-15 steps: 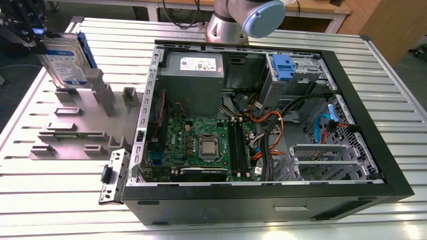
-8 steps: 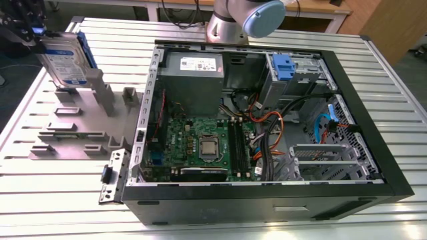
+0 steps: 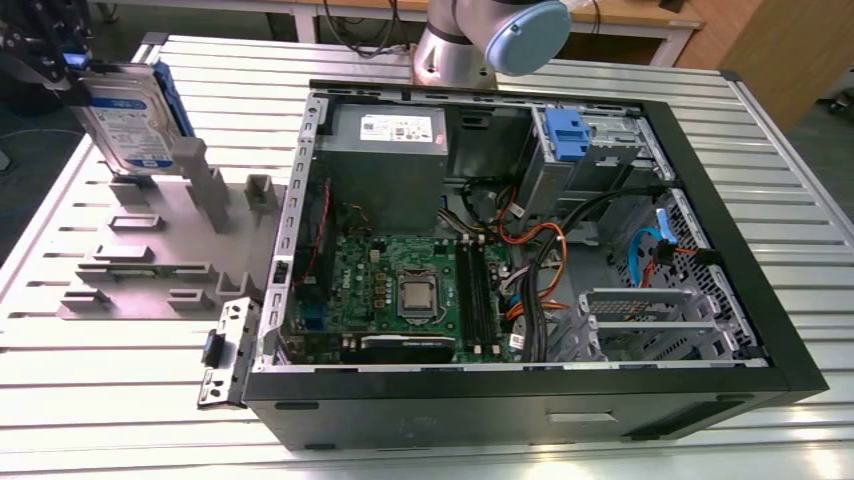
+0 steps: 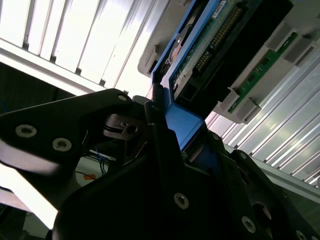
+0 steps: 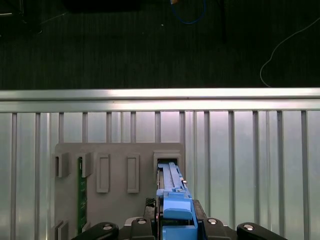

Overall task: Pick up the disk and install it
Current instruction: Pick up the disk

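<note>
While the gripper (image 5: 177,224) is clamped on the disk (image 3: 134,125) by its blue frame, the disk hangs upright just above the grey holder (image 3: 147,262), apart from the open computer case (image 3: 731,235). The pick-up step looks in hand; installing calls for a steady hold and squaring the frame with a bay.

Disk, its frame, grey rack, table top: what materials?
Disk: silver metal body, glossy white-and-blue label, likely paper or film. Carrier frame: blue plastic, smooth moulded look. Grey rack: matte, uniform, probably plastic. Table: ribbed slats with bright sheen, looks like aluminium.
</note>
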You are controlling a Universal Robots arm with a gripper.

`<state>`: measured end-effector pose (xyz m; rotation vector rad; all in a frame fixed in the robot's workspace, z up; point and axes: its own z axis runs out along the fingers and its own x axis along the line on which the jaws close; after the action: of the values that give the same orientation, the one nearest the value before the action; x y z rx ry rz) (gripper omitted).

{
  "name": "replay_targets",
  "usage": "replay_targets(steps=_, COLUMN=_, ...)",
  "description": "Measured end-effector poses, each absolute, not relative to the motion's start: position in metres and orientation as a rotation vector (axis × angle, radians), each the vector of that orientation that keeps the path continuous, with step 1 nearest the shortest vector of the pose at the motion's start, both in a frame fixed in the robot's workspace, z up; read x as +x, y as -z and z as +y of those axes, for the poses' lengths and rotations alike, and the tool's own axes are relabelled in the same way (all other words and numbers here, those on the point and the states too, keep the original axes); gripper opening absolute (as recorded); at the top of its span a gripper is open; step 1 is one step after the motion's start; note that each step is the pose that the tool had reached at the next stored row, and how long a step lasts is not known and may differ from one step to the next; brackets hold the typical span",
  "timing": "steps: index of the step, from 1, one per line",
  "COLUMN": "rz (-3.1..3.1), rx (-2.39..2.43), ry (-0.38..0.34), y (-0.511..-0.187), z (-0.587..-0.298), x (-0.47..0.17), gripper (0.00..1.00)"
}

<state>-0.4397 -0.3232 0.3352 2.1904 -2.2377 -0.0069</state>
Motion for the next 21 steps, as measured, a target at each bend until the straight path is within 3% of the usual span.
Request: replay_targets(steps=21, rz=-2.238, rx=2.19, ry=0.007, y=-0.3399, z=-0.3231, x=-0.4397, gripper=0.36)
